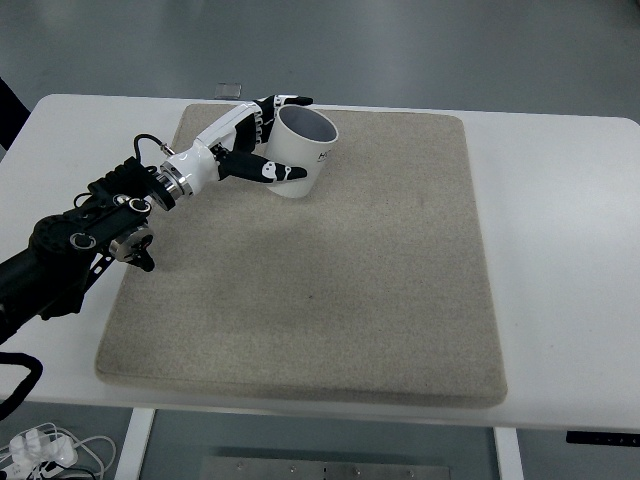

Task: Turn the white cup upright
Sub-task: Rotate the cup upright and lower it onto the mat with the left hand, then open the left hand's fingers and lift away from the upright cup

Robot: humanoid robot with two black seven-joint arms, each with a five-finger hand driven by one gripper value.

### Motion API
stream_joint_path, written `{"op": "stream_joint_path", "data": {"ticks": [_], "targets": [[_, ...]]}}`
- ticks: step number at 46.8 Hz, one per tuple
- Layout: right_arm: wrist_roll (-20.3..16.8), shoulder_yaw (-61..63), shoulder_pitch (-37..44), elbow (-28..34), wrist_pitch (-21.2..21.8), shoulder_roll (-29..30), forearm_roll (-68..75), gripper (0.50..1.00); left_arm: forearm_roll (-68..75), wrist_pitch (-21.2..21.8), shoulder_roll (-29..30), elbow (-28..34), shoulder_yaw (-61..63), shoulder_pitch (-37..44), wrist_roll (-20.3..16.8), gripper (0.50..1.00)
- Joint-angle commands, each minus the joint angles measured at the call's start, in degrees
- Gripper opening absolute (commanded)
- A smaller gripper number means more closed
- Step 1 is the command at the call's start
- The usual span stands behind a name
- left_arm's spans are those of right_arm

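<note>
A white table carries a beige mat, with the white cup held above it

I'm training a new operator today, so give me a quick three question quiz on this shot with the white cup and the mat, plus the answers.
1. True or false: the white cup has its open mouth facing up.
2. Which robot hand is wrapped around the cup? A) left B) right C) neither
3. Fill in: the cup is held near the far ____ corner of the mat.

Key:
1. True; the dark inside shows from above.
2. A; the left robot hand has fingers behind the cup and its thumb across the front. The right one is out of view.
3. Left.
</note>
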Motion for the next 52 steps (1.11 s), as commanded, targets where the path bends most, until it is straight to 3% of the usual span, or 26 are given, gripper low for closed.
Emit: {"op": "stream_joint_path", "data": {"ticks": [1,9,14,26,29,30,38,52], "targets": [[0.0,0.0,0.0,0.0,0.0,0.0,0.0,0.952,0.0,0.0,-0.1,0.3,0.0,0.6,0.0,0.613],[0.0,0.0,0.0,0.0,0.0,0.0,0.0,0.952,0.0,0.8,-0.5,0.9,2.8,1.4,0.0,0.626],[0.0,0.0,0.0,0.0,0.0,0.0,0.0,0.952,-0.1,2.2,-0.7,0.9,4.2,1.5,0.0,0.668],[0.0,0.0,0.0,0.0,0.0,0.0,0.0,0.952,0.0,3.6,-0.8,1.0,4.6,1.6,0.0,0.829],[0.0,0.0,0.0,0.0,0.0,0.0,0.0,0.952,-0.1,3.6,-0.9,1.3,4.9,2.2,0.0,0.934],[0.0,0.0,0.0,0.0,0.0,0.0,0.0,0.952,-0.1,3.6,-0.9,1.3,5.0,2.4,0.0,0.947],[0.0,0.0,0.0,0.0,0.0,0.0,0.0,0.952,-0.1,3.5,-1.0,1.3,5.1,3.0,0.0,0.994],[0.0,0.0,0.0,0.0,0.0,0.0,-0.1,0.952,-0.7,2.8,-1.0,0.0,4.4,2.3,0.0,0.994]]}}
